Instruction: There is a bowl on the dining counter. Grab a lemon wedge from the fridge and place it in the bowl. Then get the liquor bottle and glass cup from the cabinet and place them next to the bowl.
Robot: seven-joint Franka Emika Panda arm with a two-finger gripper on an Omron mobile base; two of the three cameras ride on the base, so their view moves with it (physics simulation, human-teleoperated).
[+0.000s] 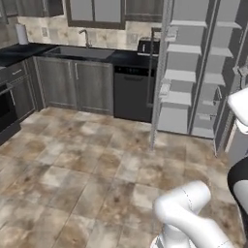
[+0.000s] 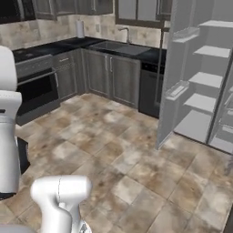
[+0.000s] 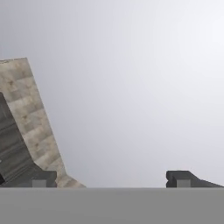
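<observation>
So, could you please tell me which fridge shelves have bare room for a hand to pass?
The fridge stands open. Its wide white main shelves look bare, bordered by the side wall and centre divider. The door bins are narrower and tighter. The fingers stand open against a pale surface.

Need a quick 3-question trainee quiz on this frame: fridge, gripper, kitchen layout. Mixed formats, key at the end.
1. True or false: the tall grey fridge with white shelves stands with its doors open.
2. Multiple choice: the two-finger gripper in the hand view is A) shut on a lemon wedge, B) open and holding nothing, C) shut on a bottle.
3. Fill in: directly left of the fridge, under the black kitchen worktop, sits a black ____.

Key: 1 true; 2 B; 3 dishwasher.
</observation>
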